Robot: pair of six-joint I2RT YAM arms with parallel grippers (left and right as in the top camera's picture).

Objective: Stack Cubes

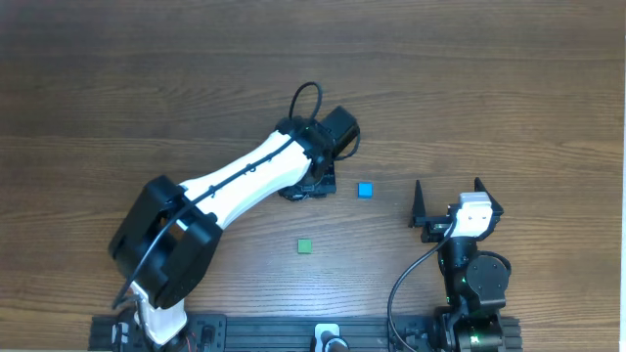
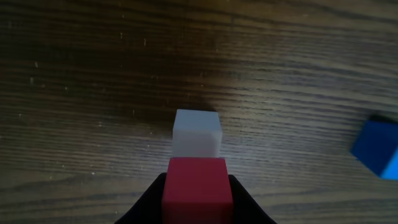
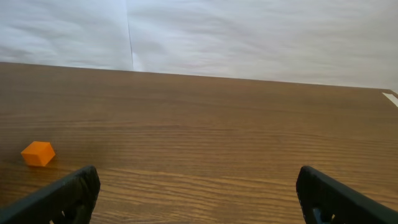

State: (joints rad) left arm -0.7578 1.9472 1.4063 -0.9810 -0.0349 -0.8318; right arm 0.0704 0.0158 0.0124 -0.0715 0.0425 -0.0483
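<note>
My left gripper (image 2: 197, 208) is shut on a red cube (image 2: 197, 180), held low over the wooden table. Just beyond the red cube a white cube (image 2: 196, 132) rests on the table, close to it; whether they touch I cannot tell. A blue cube (image 2: 377, 148) lies off to one side, and from above the blue cube (image 1: 365, 190) sits just right of the left gripper (image 1: 308, 188). A green cube (image 1: 305, 245) lies nearer the arm bases. My right gripper (image 1: 448, 200) stands open and empty at the right. An orange cube (image 3: 38, 154) lies farther off on the table.
The wooden table (image 1: 509, 88) has free room along the far side and at the left. The left arm (image 1: 245, 181) stretches diagonally across the middle. A white backdrop (image 3: 249, 37) stands behind the table's far edge.
</note>
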